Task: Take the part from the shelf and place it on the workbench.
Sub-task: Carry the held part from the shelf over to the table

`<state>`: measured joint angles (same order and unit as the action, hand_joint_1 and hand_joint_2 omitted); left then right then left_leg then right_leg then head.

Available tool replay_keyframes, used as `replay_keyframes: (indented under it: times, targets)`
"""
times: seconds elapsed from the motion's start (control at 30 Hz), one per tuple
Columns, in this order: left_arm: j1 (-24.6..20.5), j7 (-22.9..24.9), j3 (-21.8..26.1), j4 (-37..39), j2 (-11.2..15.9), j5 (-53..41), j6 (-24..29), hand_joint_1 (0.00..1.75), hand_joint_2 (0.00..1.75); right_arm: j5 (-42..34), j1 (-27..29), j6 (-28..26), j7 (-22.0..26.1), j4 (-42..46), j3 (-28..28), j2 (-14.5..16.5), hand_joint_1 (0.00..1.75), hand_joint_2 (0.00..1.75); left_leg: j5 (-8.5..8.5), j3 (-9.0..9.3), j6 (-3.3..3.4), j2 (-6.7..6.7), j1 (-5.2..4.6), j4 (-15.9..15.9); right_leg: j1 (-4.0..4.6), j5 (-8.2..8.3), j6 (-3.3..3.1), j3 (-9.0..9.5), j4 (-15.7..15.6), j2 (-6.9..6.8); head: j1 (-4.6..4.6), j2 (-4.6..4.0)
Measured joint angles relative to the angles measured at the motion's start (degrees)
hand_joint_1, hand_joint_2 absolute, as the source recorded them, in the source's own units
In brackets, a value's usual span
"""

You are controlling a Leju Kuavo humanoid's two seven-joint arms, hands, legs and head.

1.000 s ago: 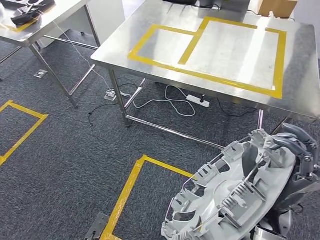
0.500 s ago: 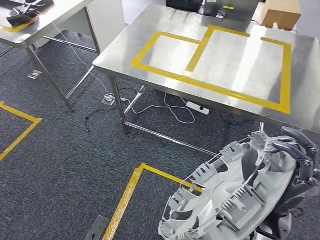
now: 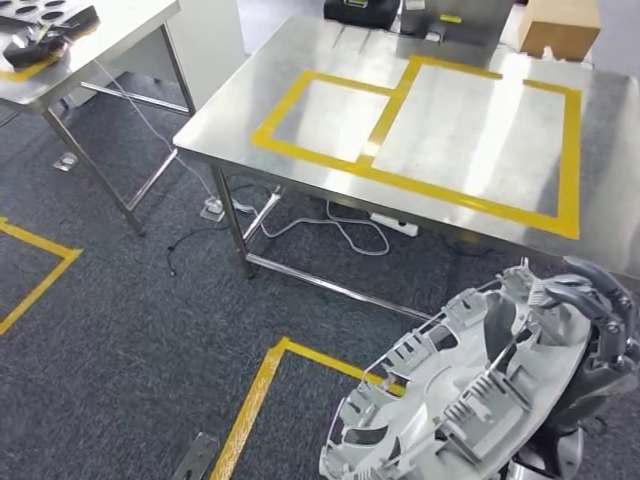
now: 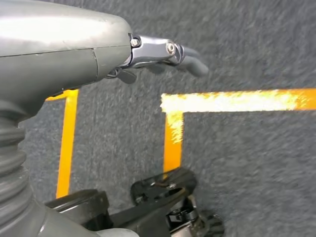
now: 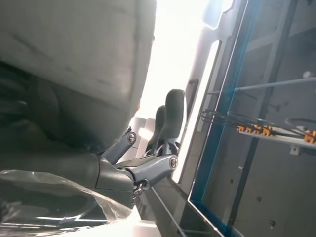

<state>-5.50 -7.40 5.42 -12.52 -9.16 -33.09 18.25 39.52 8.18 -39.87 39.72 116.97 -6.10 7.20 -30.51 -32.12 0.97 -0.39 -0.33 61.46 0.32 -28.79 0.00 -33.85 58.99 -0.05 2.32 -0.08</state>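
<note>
A: Part [image 3: 460, 395] is sitting lowest and nearest in the head view, a large round grey plastic piece with its ribbed inner face turned up, tilting over the carpet.

B: Who is holding it?

A: Right hand [image 3: 596, 310] is gripping it at the rim on the right side, dark fingers [image 3: 585, 272] curling over the edge. In the right wrist view the right hand [image 5: 149, 163] is pressing against the pale curved face of the part [image 5: 74, 59].

B: Left hand?

A: Left hand [image 4: 111, 47] is hanging over the carpet in its wrist view. One finger [image 4: 186, 54] is pointing out straight and nothing is in it; how the other fingers are lying I cannot tell.

B: Floor below?

A: Dark grey carpet [image 3: 121, 340] is carrying yellow tape [image 3: 249, 410], one corner running just beside the part.

B: Farther out?

A: Steel table [image 3: 226, 115] is standing ahead, well apart from the part, with yellow tape rectangles [image 3: 392, 110] marked on its top. White power strip [image 3: 392, 224] and cables are lying on the carpet under it. Cardboard box [image 3: 558, 25] is resting at the far right corner. Second table [image 3: 113, 35] is standing far left with dark items on it.
</note>
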Motion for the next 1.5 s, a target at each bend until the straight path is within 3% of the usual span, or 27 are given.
replay_keyframes:
  times: [0.07,0.1,0.13,0.17,0.27,0.3,0.47,0.53,0.63,0.67,0.7,0.77,0.8,0.87,0.93,1.0,1.07,1.13,1.17,1.2,1.23,1.3,1.37,1.4,1.43,1.47,1.5]
  targets:
    - [0.0,0.01,0.0,0.0,-0.03,-0.02,0.05,0.0,1.75,0.03,-0.04,0.0,0.01,-0.04,0.1,0.17,1.75,1.75,-2.55,-2.99,-1.04,0.06,0.25,6.76,-0.28,-0.01,-0.9,1.56,-0.55,-0.03,-0.35,-0.01]
    - [0.02,0.01,0.0,0.0,0.01,-0.03,0.08,0.0,1.75,0.06,-0.07,0.0,0.02,-0.08,0.14,0.25,1.75,1.75,-4.05,-5.38,-1.44,0.07,0.41,10.67,-0.37,-0.43,-1.08,2.14,-0.68,-0.04,-0.52,-0.01]
    - [0.13,0.01,0.0,0.0,0.04,-0.03,0.07,0.0,1.75,0.06,-0.03,0.0,0.01,-0.14,0.17,0.25,1.75,1.75,-4.46,-6.89,-1.56,0.07,0.5,12.44,-0.37,-0.78,-1.04,2.52,-0.68,0.03,-0.57,-0.01]
    - [0.23,0.01,0.0,0.0,0.06,-0.03,0.07,0.0,1.75,0.03,-0.02,0.0,-0.01,-0.19,0.2,0.25,1.75,1.75,-3.84,-7.68,-1.57,0.08,0.55,12.61,-0.38,-1.16,-0.98,2.96,-0.67,0.1,-0.55,-0.01]
    - [0.33,0.01,0.01,0.02,0.1,-0.03,0.06,0.0,1.75,-0.63,-0.02,0.0,-0.13,-0.27,0.24,0.27,1.75,1.75,2.65,-5.68,-1.15,0.11,0.48,4.24,-0.39,-2.58,-0.5,4.84,-0.71,0.16,-0.55,-0.01]
    - [0.29,0.01,0.03,0.05,0.11,-0.03,0.06,0.0,1.75,-1.0,-0.05,0.0,-0.24,-0.29,0.21,0.27,1.75,1.75,3.67,-4.92,-0.97,0.16,0.33,1.29,-0.38,-2.99,-0.17,5.24,-0.74,0.15,-0.61,-0.01]
    - [0.49,0.16,0.17,0.11,0.12,-0.17,0.15,0.0,1.75,-2.55,-0.1,-0.02,-1.03,-0.3,-0.11,0.27,1.75,1.75,3.8,-3.36,0.81,0.37,0.02,-1.85,-0.4,-3.73,1.75,5.27,0.24,0.13,-0.35,-0.01]
    - [0.33,0.16,0.23,0.11,0.07,-0.39,0.2,0.0,1.75,-2.92,-0.24,-0.02,-1.12,-0.28,-0.23,0.27,1.75,1.75,3.51,-2.54,1.46,0.66,0.19,-2.22,-0.48,-5.5,2.25,2.57,4.7,0.12,-0.18,-0.01]
    - [0.3,0.16,0.3,0.11,0.04,-0.56,0.22,0.0,1.75,-3.01,-0.11,-0.02,-1.19,-0.31,-0.26,0.27,1.75,1.75,2.56,-1.69,1.83,1.46,0.08,-2.23,-0.51,-8.86,2.8,-4.47,14.47,0.11,-0.06,-0.01]
    - [0.35,0.16,0.34,0.11,0.04,-0.58,0.22,0.0,1.75,-3.0,-0.05,-0.02,-1.2,-0.31,-0.26,0.27,1.75,1.75,2.13,-1.21,1.82,1.81,0.03,-2.23,-0.5,-8.38,2.81,-5.86,15.23,0.08,-0.05,-0.01]
    - [0.39,0.16,0.39,0.11,0.04,-0.62,0.22,0.0,1.75,-2.99,-0.03,-0.02,-1.21,-0.32,-0.26,0.27,1.75,1.75,1.64,-0.57,1.8,2.21,-0.01,-2.23,-0.48,-6.6,2.67,-6.24,13.92,-0.06,-0.04,-0.01]
    - [0.41,0.16,0.56,0.13,-0.02,-0.67,0.23,0.0,1.75,-2.96,-0.05,-0.02,-1.17,-0.32,-0.26,0.27,1.75,1.75,0.57,0.84,1.66,3.11,-0.1,-2.27,-0.23,-0.99,2.04,-4.7,7.22,-1.56,-0.03,-0.01]
    - [0.42,0.16,0.68,0.14,-0.08,-0.69,0.24,0.0,1.75,-2.95,-0.1,-0.02,-1.15,-0.32,-0.26,0.27,1.75,1.75,0.09,1.44,1.47,3.58,-0.23,-2.28,0.08,0.59,1.7,-3.88,3.98,-2.84,-0.08,-0.01]
    - [0.47,0.17,0.9,0.17,-0.15,-0.7,0.31,0.0,1.75,-2.92,-0.17,-0.02,-1.07,-0.31,-0.27,0.27,1.75,1.75,-0.67,2.18,0.85,4.69,-0.53,-2.32,0.62,1.58,0.89,-2.94,0.91,-4.36,-0.19,-0.01]
    - [0.44,0.17,1.02,0.17,-0.22,-0.71,0.39,0.0,1.75,-2.85,-0.12,-0.02,-1.03,-0.3,-0.25,0.27,1.75,1.75,-1.07,2.79,0.2,5.5,-0.68,-2.13,0.49,1.77,0.17,-2.3,0.29,-3.16,-0.18,-0.01]
    - [0.28,0.16,1.08,0.17,-0.26,-0.72,0.43,0.0,1.75,-2.8,-0.15,-0.02,-1.01,-0.3,-0.25,0.27,1.75,1.75,-1.9,2.52,-0.39,4.01,-0.48,-0.34,-0.02,1.95,-0.22,-1.5,-0.15,-1.71,-0.21,-0.01]
    - [0.16,0.16,1.15,0.17,-0.24,-0.73,0.44,0.0,1.75,-2.8,-0.26,-0.02,-0.97,-0.31,-0.3,0.27,1.75,1.75,-4.45,-0.21,-1.07,1.67,-0.07,5.23,-0.37,1.84,-0.52,-0.96,-0.35,-0.36,-0.29,-0.01]
    - [0.29,0.16,1.22,0.17,-0.2,-0.72,0.44,0.0,1.75,-2.8,-0.22,-0.02,-0.97,-0.32,-0.34,0.27,1.75,1.75,-7.13,-4.26,-1.6,0.95,0.32,11.73,-0.49,1.6,-0.71,-0.73,-0.34,1.28,-0.29,-0.01]
    - [0.38,0.16,1.24,0.17,-0.18,-0.71,0.44,0.0,1.75,-2.81,-0.18,-0.02,-0.97,-0.32,-0.34,0.27,1.75,1.75,-7.18,-5.56,-1.75,0.92,0.46,13.05,-0.5,1.48,-0.72,-0.58,-0.34,2.11,-0.26,-0.01]
    - [0.43,0.16,1.25,0.17,-0.17,-0.7,0.44,0.0,1.75,-2.81,-0.16,-0.02,-0.97,-0.32,-0.34,0.27,1.75,1.75,-5.93,-5.97,-1.82,0.86,0.6,12.38,-0.54,1.35,-0.66,-0.35,-0.33,2.98,-0.28,-0.01]
    - [0.44,0.16,1.25,0.17,-0.16,-0.71,0.44,0.0,1.75,-2.81,-0.14,-0.02,-0.96,-0.32,-0.34,0.27,1.75,1.75,-3.43,-5.39,-1.86,0.54,0.73,9.59,-0.59,1.21,-0.53,-0.06,-0.33,3.81,-0.26,-0.01]
    - [0.44,0.16,1.26,0.2,-0.15,-0.76,0.44,0.0,1.75,-2.81,-0.17,-0.02,-0.91,-0.32,-0.35,0.27,1.75,1.75,1.12,-3.41,-1.8,-1.72,1.06,2.4,-0.74,0.96,-0.12,0.32,-0.3,5.31,-0.26,-0.01]
    - [0.51,0.16,1.28,0.24,-0.13,-0.85,0.45,0.0,1.75,-2.81,-0.21,-0.02,-0.87,-0.34,-0.36,0.27,1.75,1.75,2.33,-2.45,-1.37,-3.75,1.12,-1.3,-0.94,0.87,0.55,0.1,-0.26,6.63,-0.29,-0.01]
    - [0.56,0.17,1.3,0.26,-0.11,-0.87,0.45,0.0,1.75,-2.8,-0.19,-0.02,-0.86,-0.35,-0.37,0.27,1.75,1.75,2.1,-2.4,-1.03,-3.83,1.0,-1.57,-1.08,0.91,0.97,-0.06,-0.3,7.25,-0.29,-0.01]
    - [0.56,0.17,1.31,0.25,-0.1,-0.88,0.46,0.0,1.75,-2.79,-0.16,-0.02,-0.86,-0.35,-0.35,0.27,1.75,1.75,2.45,-2.22,-0.64,-3.34,0.94,-1.73,-1.15,0.94,1.42,-0.26,-0.42,7.85,-0.28,-0.01]
    - [0.47,0.17,1.33,0.25,-0.12,-0.9,0.49,0.0,1.75,-2.78,-0.07,-0.02,-0.85,-0.34,-0.34,0.27,1.75,1.75,2.84,-1.98,-0.21,-2.65,0.96,-1.98,-1.2,0.78,1.79,-0.47,-0.33,7.62,-0.25,-0.01]
    - [0.3,0.17,1.34,0.25,-0.16,-0.94,0.52,0.0,1.75,-2.78,-0.08,-0.03,-0.82,-0.33,-0.32,0.27,1.75,1.75,2.97,-1.78,0.17,-2.02,1.04,-2.24,-1.14,0.25,2.06,-0.98,0.36,6.54,-0.12,-0.01]
